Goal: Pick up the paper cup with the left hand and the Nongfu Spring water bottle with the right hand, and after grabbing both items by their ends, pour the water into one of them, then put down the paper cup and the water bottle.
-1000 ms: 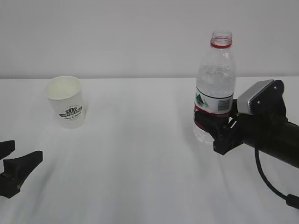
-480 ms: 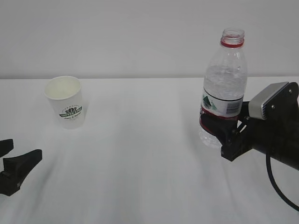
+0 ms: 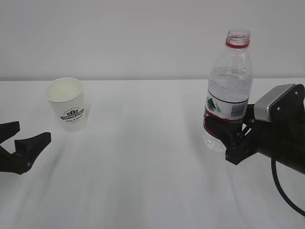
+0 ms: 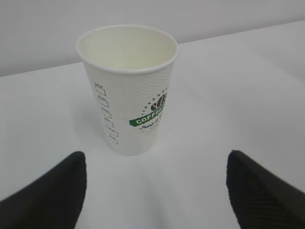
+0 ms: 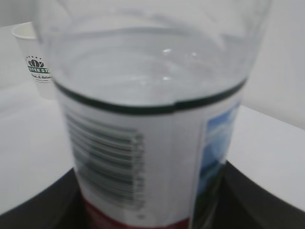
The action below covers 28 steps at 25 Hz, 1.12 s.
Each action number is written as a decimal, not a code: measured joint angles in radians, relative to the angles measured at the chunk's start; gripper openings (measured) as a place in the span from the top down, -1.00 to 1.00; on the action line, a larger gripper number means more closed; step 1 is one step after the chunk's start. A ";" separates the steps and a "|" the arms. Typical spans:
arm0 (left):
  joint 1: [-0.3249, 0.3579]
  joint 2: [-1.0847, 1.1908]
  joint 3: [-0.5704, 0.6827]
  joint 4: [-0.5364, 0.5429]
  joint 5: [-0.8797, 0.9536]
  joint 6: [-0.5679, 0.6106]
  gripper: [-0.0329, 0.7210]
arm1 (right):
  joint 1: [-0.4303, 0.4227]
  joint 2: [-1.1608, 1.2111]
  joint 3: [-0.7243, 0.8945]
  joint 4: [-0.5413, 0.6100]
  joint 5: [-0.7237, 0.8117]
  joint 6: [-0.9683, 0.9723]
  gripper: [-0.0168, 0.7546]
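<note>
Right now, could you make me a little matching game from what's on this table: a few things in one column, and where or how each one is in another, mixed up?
Things:
1. paper cup
2. Nongfu Spring water bottle
3. left hand
4. right hand

States:
A. clamped around the lower part of a clear container
B. standing upright on the table, untouched, open end up
C. lifted off the table, upright, cap off
D. wide open, short of the cup, holding nothing

Pairs: 1-B, 2-C, 3-D, 4-A
</note>
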 joint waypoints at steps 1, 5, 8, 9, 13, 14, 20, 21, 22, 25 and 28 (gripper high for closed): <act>0.000 0.009 -0.011 0.000 0.000 0.000 -0.92 | 0.000 0.000 0.000 0.000 0.000 0.002 -0.21; 0.000 0.056 -0.062 0.000 0.000 0.000 -0.92 | 0.000 -0.001 0.000 0.000 0.000 0.002 -0.21; 0.000 0.094 -0.098 0.000 0.000 0.000 -0.92 | 0.000 -0.001 0.000 0.000 0.000 0.002 -0.21; 0.000 0.106 -0.109 0.000 0.000 0.000 -0.92 | 0.000 -0.001 0.000 0.000 0.000 0.002 -0.21; 0.000 0.165 -0.157 0.000 0.000 0.000 -0.92 | 0.000 -0.001 0.000 0.000 0.000 0.002 -0.21; 0.000 0.180 -0.169 0.003 0.000 0.000 -0.92 | 0.000 -0.001 0.000 0.000 0.000 0.002 -0.21; 0.000 0.251 -0.236 0.004 0.000 0.000 -0.92 | 0.000 -0.001 0.000 0.000 0.000 0.002 -0.21; 0.000 0.266 -0.250 0.004 0.000 0.000 -0.92 | 0.000 -0.001 0.000 0.000 0.000 0.004 -0.21; 0.000 0.277 -0.259 0.006 0.000 -0.002 -0.92 | 0.000 -0.001 0.000 0.000 0.000 0.004 -0.21; 0.000 0.305 -0.285 0.010 0.000 -0.010 -0.92 | 0.000 -0.001 0.000 0.000 0.000 0.004 -0.21; 0.000 0.320 -0.309 0.013 0.000 -0.019 -0.92 | 0.000 -0.001 0.000 0.002 0.000 0.004 -0.21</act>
